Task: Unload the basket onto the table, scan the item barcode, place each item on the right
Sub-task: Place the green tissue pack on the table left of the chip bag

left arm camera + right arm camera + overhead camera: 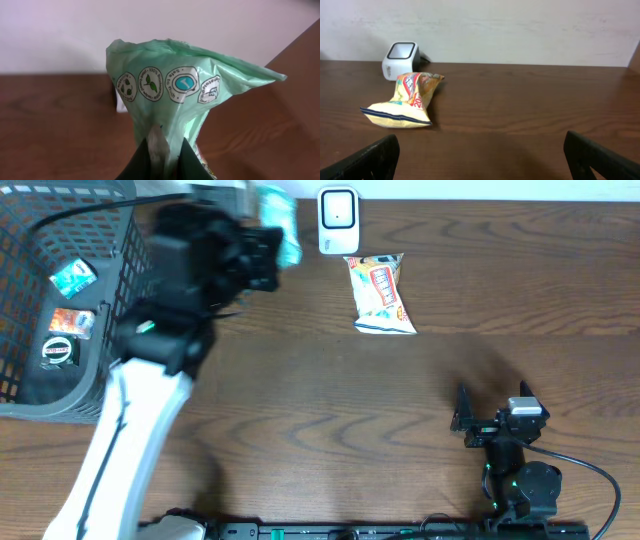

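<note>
The item is a pale green plastic packet [281, 226] [175, 85] with round printed emblems, held up off the table. My left gripper [262, 256] [162, 161] is shut on its lower end, which shows pinched between the dark fingers. The white barcode scanner [338, 220] [401, 59] stands at the table's far edge, just right of the packet. No barcode shows on the packet's visible side. My right gripper [493, 402] [482, 160] stands open and empty over bare wood at the front right.
A yellow snack bag [380, 292] [407, 100] lies flat in front of the scanner. A dark grey basket [60, 412] at the left holds several small packets [72, 275]. A wall runs along the table's far edge.
</note>
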